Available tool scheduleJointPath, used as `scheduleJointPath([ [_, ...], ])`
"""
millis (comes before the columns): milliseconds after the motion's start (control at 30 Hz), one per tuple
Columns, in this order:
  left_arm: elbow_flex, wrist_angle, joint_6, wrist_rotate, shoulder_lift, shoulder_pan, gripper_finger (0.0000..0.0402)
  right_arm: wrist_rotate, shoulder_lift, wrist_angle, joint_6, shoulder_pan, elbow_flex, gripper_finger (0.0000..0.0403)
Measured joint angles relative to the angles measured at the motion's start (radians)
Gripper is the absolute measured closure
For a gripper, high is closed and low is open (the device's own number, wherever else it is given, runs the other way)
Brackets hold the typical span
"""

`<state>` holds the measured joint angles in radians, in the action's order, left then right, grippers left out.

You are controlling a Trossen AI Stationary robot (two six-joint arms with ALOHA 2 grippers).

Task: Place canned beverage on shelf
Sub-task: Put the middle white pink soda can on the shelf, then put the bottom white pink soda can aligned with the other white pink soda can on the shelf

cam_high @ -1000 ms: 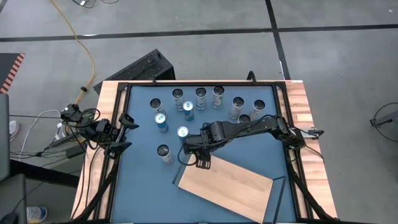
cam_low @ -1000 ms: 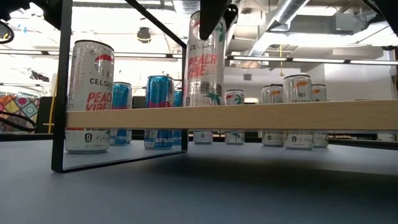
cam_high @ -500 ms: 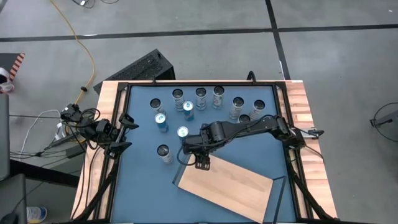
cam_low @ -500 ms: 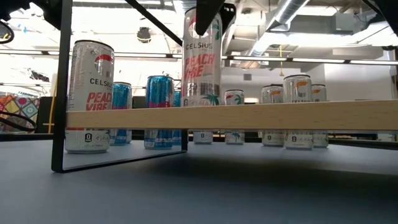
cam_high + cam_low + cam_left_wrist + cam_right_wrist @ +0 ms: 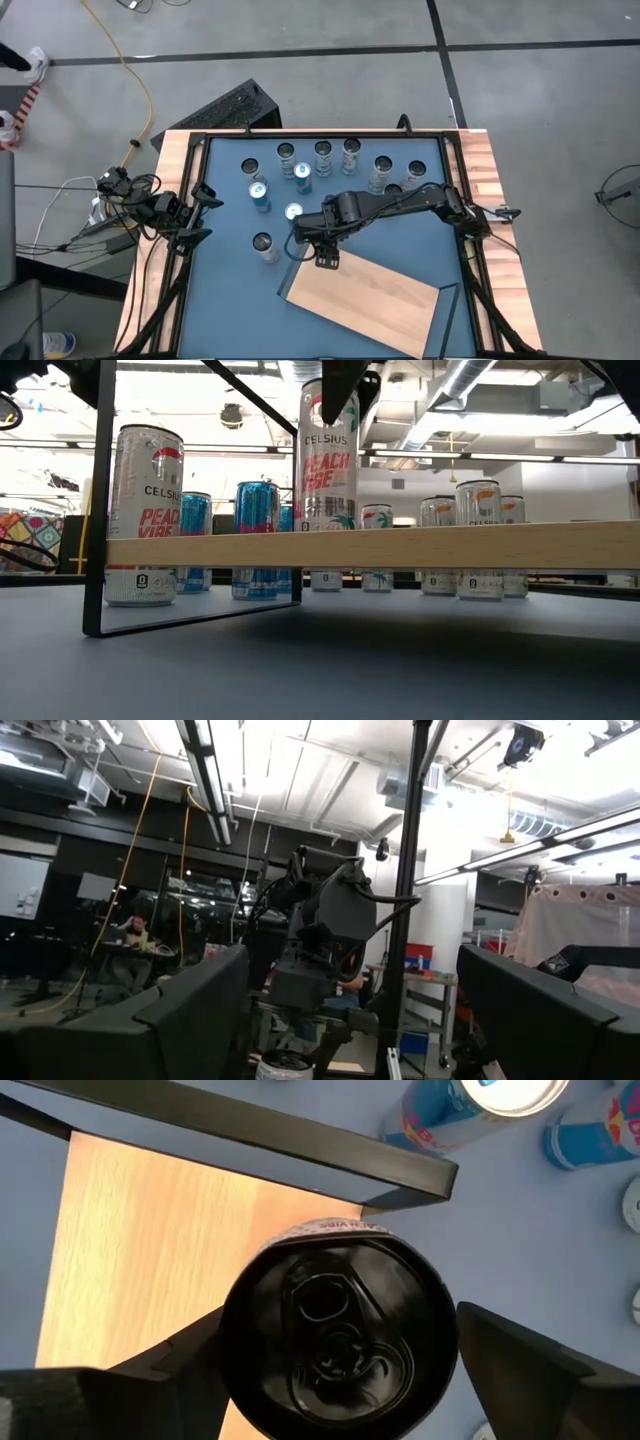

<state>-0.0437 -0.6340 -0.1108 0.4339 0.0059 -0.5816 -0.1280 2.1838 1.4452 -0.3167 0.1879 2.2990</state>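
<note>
A tall Celsius can [image 5: 327,460] stands upright with its base on the far left corner of the shelf [image 5: 365,295], a light-wood board with a dark edge raised above the blue table. My right gripper [image 5: 325,258] hangs over it, pointing down and open. In the right wrist view its fingers stand on either side of the can's top [image 5: 340,1280], with a gap showing beside one finger. My left gripper [image 5: 205,215] waits open at the table's left edge, tipped upward, with nothing between its fingers [image 5: 190,1010].
Several other cans stand on the blue table beyond the shelf: a white one [image 5: 265,247] near the shelf's left corner, blue ones [image 5: 260,195] and a row along the far edge [image 5: 350,150]. The shelf's dark frame leg [image 5: 100,510] stands at its left end.
The can under my right gripper has turned a little about its upright axis, so more of its label faces the low view. It stays upright on the shelf.
</note>
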Motion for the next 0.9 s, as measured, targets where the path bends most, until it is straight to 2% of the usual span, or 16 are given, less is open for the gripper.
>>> scheduleJointPath([
  [400, 0.000, 0.000, 0.000, 0.002, 0.000, 0.000, 0.0054, -0.001, -0.007, 0.015, 0.012, 0.002, -0.001, 0.0027],
  [567, 0.000, 0.021, 0.002, 0.052, 0.000, 0.000, 0.0054, 0.000, -0.031, 0.036, 0.011, 0.002, 0.018, 0.0026],
  [667, 0.000, 0.059, 0.043, 0.097, 0.000, 0.000, 0.0054, -0.001, -0.035, 0.052, 0.012, 0.002, 0.058, 0.0026],
  [767, 0.000, 0.098, 0.092, 0.113, 0.000, 0.000, 0.0054, -0.002, -0.078, 0.068, 0.012, 0.004, 0.039, 0.0026],
  [900, -0.061, 0.270, 0.168, 0.134, 0.005, 0.000, 0.0054, -0.027, -0.110, 0.103, 0.012, 0.004, 0.043, 0.0026],
])
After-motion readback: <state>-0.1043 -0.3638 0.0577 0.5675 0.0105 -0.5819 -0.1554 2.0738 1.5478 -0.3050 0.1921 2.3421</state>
